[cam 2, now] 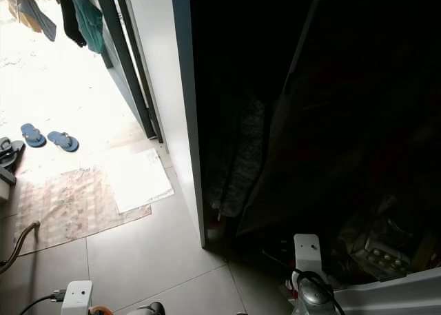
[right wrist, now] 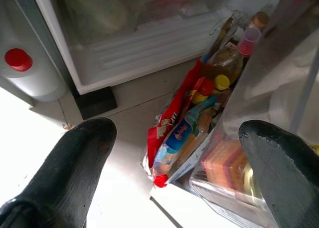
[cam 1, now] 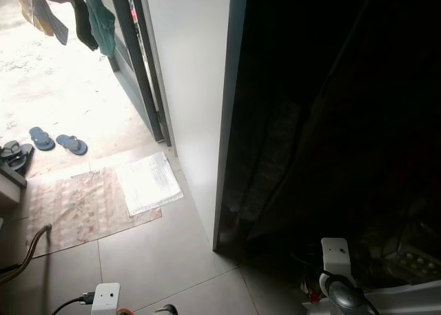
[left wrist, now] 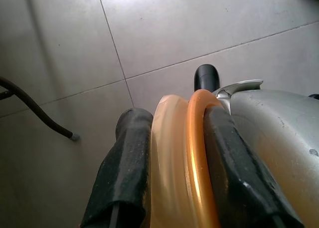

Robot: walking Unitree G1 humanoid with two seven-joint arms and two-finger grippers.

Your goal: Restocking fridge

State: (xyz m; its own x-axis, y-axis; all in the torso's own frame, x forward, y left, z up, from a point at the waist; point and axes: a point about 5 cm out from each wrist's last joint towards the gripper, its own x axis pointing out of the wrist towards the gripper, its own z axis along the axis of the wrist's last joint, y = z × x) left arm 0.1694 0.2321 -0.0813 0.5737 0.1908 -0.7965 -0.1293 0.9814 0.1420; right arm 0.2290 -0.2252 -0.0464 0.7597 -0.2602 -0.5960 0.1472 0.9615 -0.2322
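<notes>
The fridge [cam 1: 193,87] stands open ahead, its white side panel lit and its inside [cam 1: 331,122] very dark. My left gripper [left wrist: 174,119] hangs low over the floor tiles, shut on a translucent round container with an orange rim [left wrist: 195,138]. My right gripper [right wrist: 179,133] is open, its fingers [right wrist: 84,158] wide apart, near the foot of the fridge. Between them is the low shelf of the open fridge door, holding red and blue packets and bottles with yellow caps [right wrist: 222,82]. Behind the groceries is the fridge's clear bottom drawer [right wrist: 149,36].
A white jug with a red cap [right wrist: 18,59] stands beside the drawer. A clear box [right wrist: 232,175] lies close to one finger. To the left are a doorway, a patterned mat [cam 1: 83,208], blue flip-flops [cam 1: 58,141], hanging clothes [cam 1: 100,18] and a hose [left wrist: 35,111].
</notes>
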